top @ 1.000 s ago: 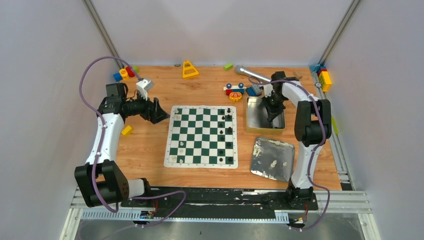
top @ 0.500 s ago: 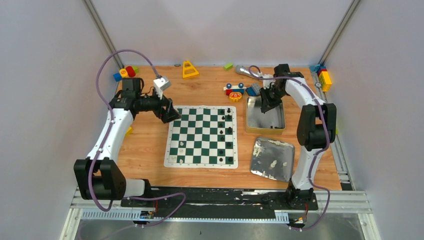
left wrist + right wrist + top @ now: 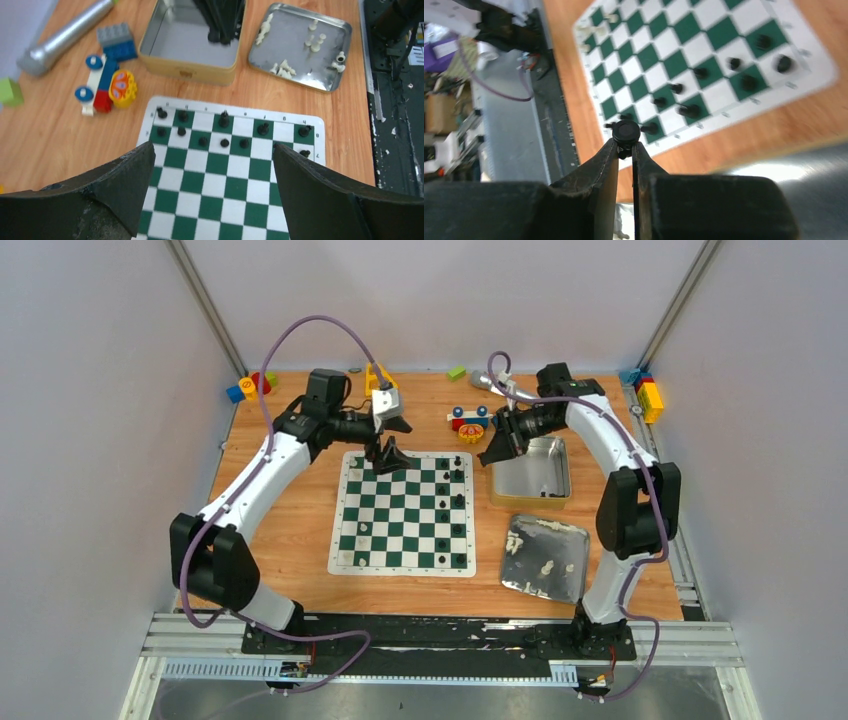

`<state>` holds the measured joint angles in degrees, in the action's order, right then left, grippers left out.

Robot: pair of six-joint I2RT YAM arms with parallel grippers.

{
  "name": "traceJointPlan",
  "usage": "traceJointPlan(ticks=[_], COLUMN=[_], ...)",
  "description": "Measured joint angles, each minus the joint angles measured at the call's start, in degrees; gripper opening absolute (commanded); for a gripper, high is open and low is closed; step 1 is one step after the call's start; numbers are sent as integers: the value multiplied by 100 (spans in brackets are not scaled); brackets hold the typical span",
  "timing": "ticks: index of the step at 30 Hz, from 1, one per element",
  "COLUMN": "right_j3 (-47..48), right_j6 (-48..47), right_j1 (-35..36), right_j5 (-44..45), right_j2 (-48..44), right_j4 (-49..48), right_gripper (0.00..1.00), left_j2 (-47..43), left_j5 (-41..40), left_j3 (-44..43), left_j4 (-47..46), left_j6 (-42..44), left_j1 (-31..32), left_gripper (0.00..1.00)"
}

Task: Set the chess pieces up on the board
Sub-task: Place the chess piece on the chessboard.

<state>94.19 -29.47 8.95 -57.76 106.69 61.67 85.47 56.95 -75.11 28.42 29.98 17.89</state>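
The green-and-white board (image 3: pixel 404 512) lies mid-table. Several black chess pieces (image 3: pixel 458 502) stand along its right columns, and a few white ones (image 3: pixel 362 530) near its left front corner. My left gripper (image 3: pixel 390 458) hovers over the board's far edge, open and holding nothing. In the left wrist view this gripper (image 3: pixel 212 147) frames bare squares of the board (image 3: pixel 220 190). My right gripper (image 3: pixel 492 455) hangs between the tin box and the board's far right corner. In the right wrist view it (image 3: pixel 625 145) is shut on a black chess piece (image 3: pixel 626 131) above the board (image 3: pixel 704 55).
A gold tin box (image 3: pixel 530 472) sits right of the board. In front of it lies a silver lid (image 3: pixel 545 557) holding loose white pieces (image 3: pixel 285 67). A toy car (image 3: pixel 468 420), a silver cylinder (image 3: pixel 490 383), a yellow triangle (image 3: pixel 378 375) and blocks (image 3: pixel 648 395) line the far edge.
My left arm swung from the table left of the board to above its far edge. My right gripper rose out of the tin box and moved left toward the board.
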Motion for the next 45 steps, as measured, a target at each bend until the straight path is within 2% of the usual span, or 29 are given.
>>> traceJointPlan(ticks=[9, 13, 18, 24, 45], right_j3=[297, 463, 551, 573, 575], right_j6=[-476, -590, -675, -699, -754], right_j1=[1204, 1355, 1349, 1346, 1368], right_j5=[-1091, -1285, -1388, -1436, -1478], right_j2=[136, 247, 295, 306, 472], right_j4=[675, 896, 979, 1049, 1185], right_gripper=[2, 2, 3, 3, 3], left_j2=[632, 785, 809, 809, 960], left_j5=[245, 240, 238, 256, 404], left_j3=[-922, -927, -929, -929, -1084], left_j4=[570, 1080, 1515, 1794, 1867], left_j6=[1908, 2649, 3169, 3442, 3558], left_j1=[896, 1078, 1137, 1163, 1381], left_gripper=[89, 83, 76, 65, 50])
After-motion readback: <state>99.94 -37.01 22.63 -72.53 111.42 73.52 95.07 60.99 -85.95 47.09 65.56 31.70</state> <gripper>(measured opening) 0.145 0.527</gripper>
